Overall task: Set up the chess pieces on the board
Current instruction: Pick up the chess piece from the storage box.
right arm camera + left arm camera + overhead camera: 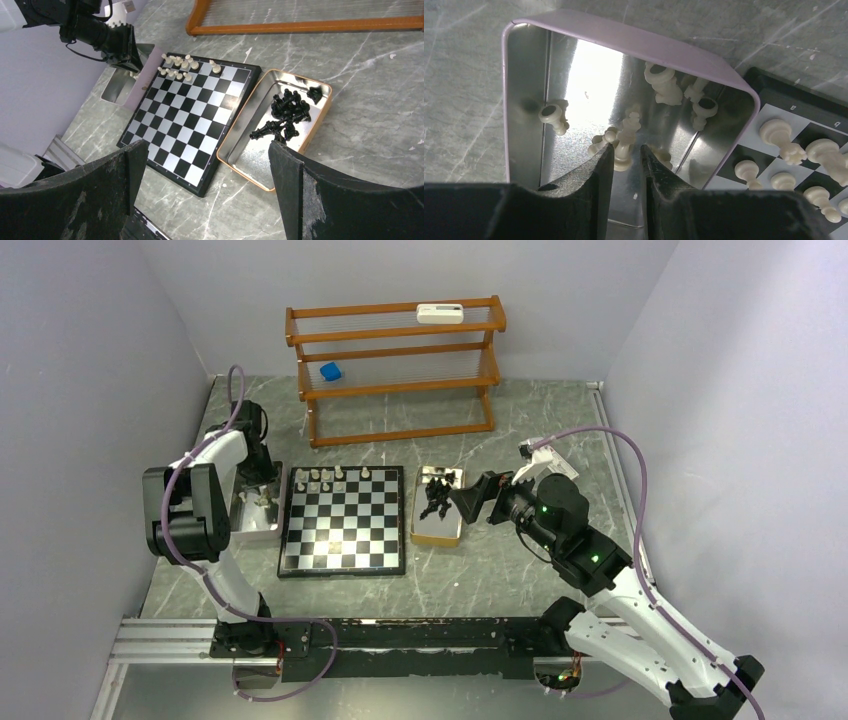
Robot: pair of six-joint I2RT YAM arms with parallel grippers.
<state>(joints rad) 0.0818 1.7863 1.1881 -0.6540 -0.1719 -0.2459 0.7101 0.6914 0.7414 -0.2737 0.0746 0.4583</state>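
Observation:
The board (343,520) lies mid-table, with several cream chess pieces (325,477) on its far left squares. My left gripper (626,150) is down inside the silver tray (624,37) left of the board. Its jaws are narrowly open, with a cream piece (625,142) lying on its side between the tips and touching the left fingertip. More cream pieces lie around it in the tray. My right gripper (205,155) is wide open and empty, held above the table right of the orange-rimmed tray (245,175), which holds the black pieces (287,112).
A wooden shelf rack (400,350) stands at the back, holding a blue block (331,371) and a white device (440,312). Grey walls close in on both sides. The board's rim (804,87) touches the left tray's right wall.

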